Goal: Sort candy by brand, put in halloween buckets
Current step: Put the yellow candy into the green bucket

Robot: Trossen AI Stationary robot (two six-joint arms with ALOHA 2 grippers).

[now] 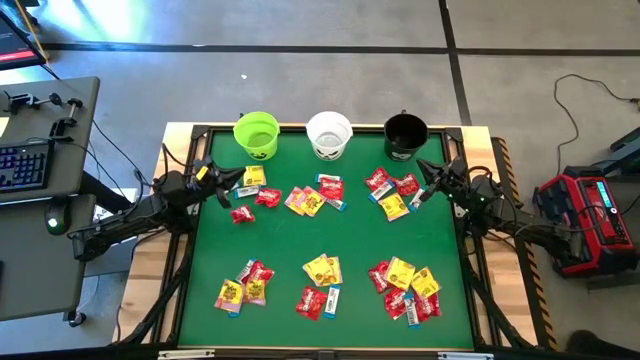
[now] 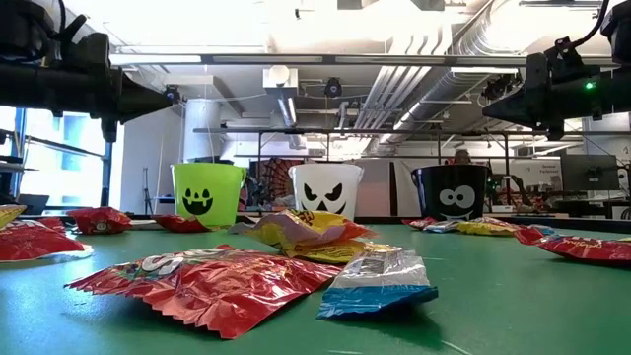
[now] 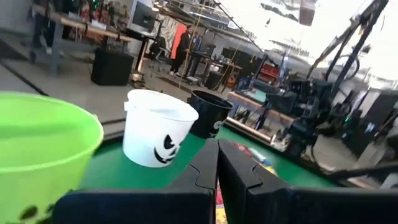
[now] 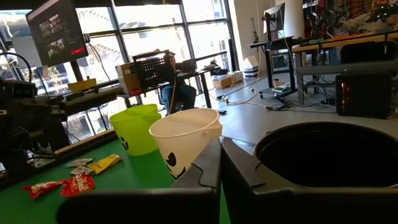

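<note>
Green-topped table [image 1: 200, 300] in a workshop, grey floor around it, desks and monitors beyond. Along the far edge, three halloween buckets in a row: lime green [image 1: 256, 134] toward the far left corner, white [image 1: 329, 134] at the middle, black [image 1: 405, 135] toward the far right corner. Across the rest of the top, candy [image 1: 318, 270] in loose clusters, yellow and red packets with blue-and-white bars, three heaps near the front edge and more in a band just below the buckets. Left gripper [image 1: 222, 176] held above the table by the left edge, fingers pressed together and empty, just beside a small cluster near the lime bucket. Right gripper [image 1: 428, 180] likewise closed on nothing, raised by the right edge, beside the candy below the black bucket. Both arms reaching inward from the table's sides.
</note>
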